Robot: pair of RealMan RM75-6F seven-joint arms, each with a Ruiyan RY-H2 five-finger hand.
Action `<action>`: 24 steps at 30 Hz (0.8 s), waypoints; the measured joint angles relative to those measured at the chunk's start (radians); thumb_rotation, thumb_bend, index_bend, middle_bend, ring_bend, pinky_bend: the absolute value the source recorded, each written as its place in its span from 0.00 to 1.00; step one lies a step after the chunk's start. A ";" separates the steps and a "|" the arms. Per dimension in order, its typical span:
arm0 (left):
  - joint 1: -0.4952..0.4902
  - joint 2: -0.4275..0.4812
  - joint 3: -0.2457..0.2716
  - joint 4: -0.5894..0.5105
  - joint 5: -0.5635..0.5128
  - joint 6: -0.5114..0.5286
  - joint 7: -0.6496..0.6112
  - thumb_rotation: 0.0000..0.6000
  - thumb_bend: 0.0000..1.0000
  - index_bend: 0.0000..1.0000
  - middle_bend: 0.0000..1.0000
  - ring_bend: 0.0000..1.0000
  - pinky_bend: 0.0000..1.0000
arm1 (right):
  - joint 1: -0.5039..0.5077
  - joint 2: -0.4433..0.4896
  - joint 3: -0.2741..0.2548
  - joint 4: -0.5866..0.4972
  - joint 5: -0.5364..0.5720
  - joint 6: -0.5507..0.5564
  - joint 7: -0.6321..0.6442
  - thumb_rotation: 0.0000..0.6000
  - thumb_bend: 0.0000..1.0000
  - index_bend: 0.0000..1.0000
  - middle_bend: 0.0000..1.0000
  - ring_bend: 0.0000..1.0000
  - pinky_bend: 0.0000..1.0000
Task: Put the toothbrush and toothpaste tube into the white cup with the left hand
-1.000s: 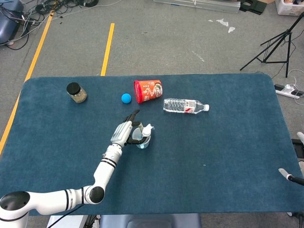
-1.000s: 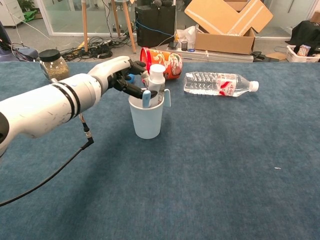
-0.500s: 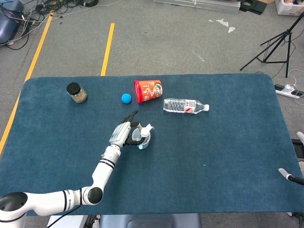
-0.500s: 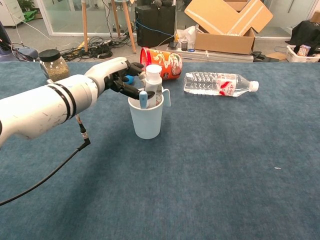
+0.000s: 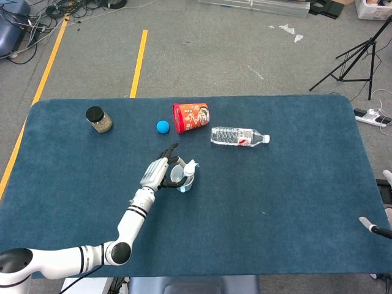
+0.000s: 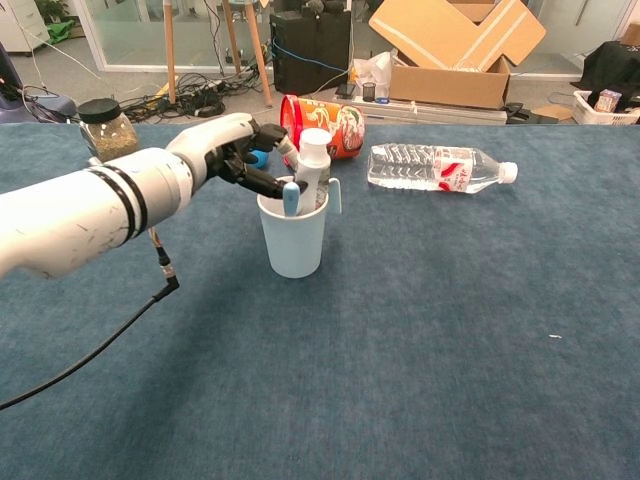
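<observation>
Head view: left hand (image 5: 157, 172) just beside the cup (image 5: 183, 178) near the middle of the table (image 5: 294, 202), dark fingers spread toward its rim; tube (image 5: 191, 166) standing out of the cup on the far side; toothbrush too small to make out; jar (image 5: 98, 119) far left, ball (image 5: 162, 127) beside a tipped red can (image 5: 191, 117), bottle (image 5: 239, 136) lying just right of that; right hand barely seen at the right edge, state impossible to tell.

Chest view: left hand (image 6: 238, 150) at the cup's (image 6: 292, 240) rim, fingertips (image 6: 266, 180) touching the tube (image 6: 311, 168); unclear whether gripping it or merely resting against it; tube upright in the cup, white cap up; toothbrush (image 6: 290, 197) inside too, blue end above the rim.
</observation>
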 measured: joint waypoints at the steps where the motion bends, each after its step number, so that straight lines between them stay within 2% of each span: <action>1: 0.001 0.002 0.000 -0.003 0.001 0.000 -0.001 1.00 0.30 0.39 0.01 0.00 0.00 | 0.000 0.000 0.000 0.000 0.000 -0.001 -0.001 1.00 0.00 0.00 0.00 0.00 0.36; 15: 0.043 0.052 0.022 -0.079 0.037 0.021 -0.022 1.00 0.30 0.35 0.01 0.00 0.00 | 0.003 -0.003 0.000 -0.002 0.003 -0.004 -0.011 1.00 0.00 0.00 0.00 0.00 0.36; 24: 0.082 0.142 0.043 -0.194 0.069 0.043 -0.015 1.00 0.30 0.34 0.01 0.00 0.00 | 0.007 -0.007 0.000 -0.006 0.006 -0.013 -0.029 1.00 0.00 0.00 0.00 0.00 0.36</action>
